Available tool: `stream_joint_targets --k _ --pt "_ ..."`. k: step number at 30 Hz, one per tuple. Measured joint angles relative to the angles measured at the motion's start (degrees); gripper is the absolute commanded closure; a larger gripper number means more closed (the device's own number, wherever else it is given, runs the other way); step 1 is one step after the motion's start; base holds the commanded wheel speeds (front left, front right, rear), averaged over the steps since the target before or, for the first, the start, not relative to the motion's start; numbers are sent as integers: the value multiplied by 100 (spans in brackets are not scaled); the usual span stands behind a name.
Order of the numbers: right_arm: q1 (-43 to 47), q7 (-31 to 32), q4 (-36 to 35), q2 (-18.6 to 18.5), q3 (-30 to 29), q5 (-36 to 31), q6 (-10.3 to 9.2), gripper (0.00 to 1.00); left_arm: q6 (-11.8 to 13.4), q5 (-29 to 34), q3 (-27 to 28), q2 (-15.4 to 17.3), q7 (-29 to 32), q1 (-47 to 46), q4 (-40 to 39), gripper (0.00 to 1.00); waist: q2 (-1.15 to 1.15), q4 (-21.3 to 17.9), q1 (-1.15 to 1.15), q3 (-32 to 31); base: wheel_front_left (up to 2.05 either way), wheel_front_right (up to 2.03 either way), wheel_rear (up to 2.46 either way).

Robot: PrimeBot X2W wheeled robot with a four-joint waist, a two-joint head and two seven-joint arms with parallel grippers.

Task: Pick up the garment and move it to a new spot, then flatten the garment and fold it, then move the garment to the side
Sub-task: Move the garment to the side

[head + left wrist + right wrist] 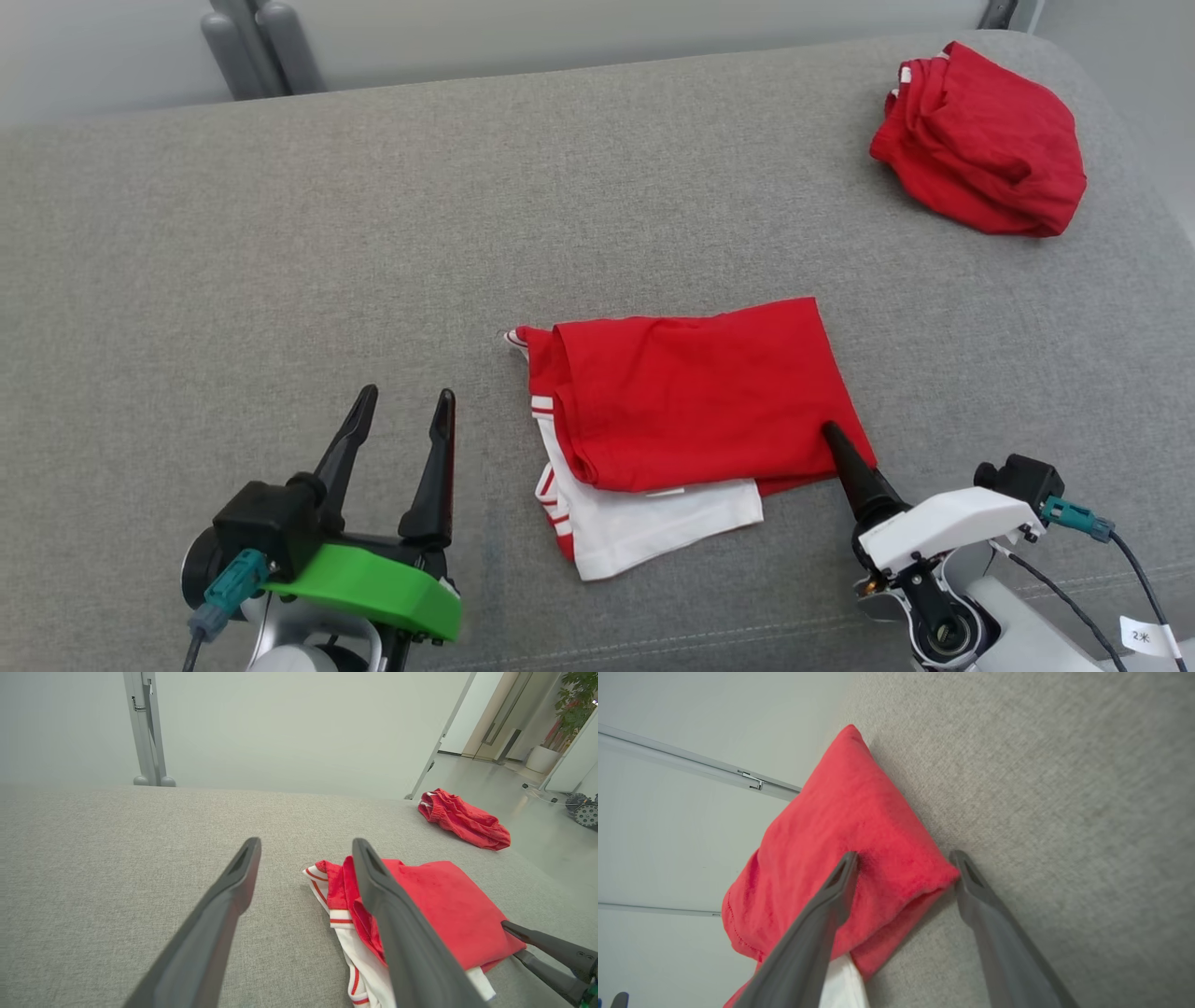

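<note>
- The garment [691, 401] lies folded in the middle of the grey cushion [280, 233]. It is red on top, and a white part pokes out on the near side.
- My right gripper [904, 861] is at its near right corner, with its two fingers wide apart. One finger [831, 896] touches the red cloth, and the other sits on the cushion just beside the corner. It holds nothing.
- My left gripper [408, 397] is wide apart too. It is on the near left of the garment, not touching it, and holds nothing.
- I think the fold is done and the job now is to move the garment to the side.
- To do that well, I would push the right fingers in so they catch all the layers, then squeeze.
- I would bring the left gripper to the left edge and grab there too, so the fold does not fall open.
- I would lift low and slow, and keep away from the other red heap [980, 140] at the far right.
</note>
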Motion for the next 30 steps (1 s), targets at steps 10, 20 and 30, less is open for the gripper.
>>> stream_joint_targets --k 10,20,30 --pt "-207 0 -133 189 -110 246 0 0 1 60 65 47 18 0 -67 0 0 135 0 5 0 0 0" --pt "-570 -2 -92 249 -213 337 0 22 2 105 81 47 25 0 -169 0 0 148 0 107 0 0 0" --pt "-1003 -10 -305 66 -216 169 0 100 7 105 158 43 23 0 -188 0 0 176 0 193 0 0 0"
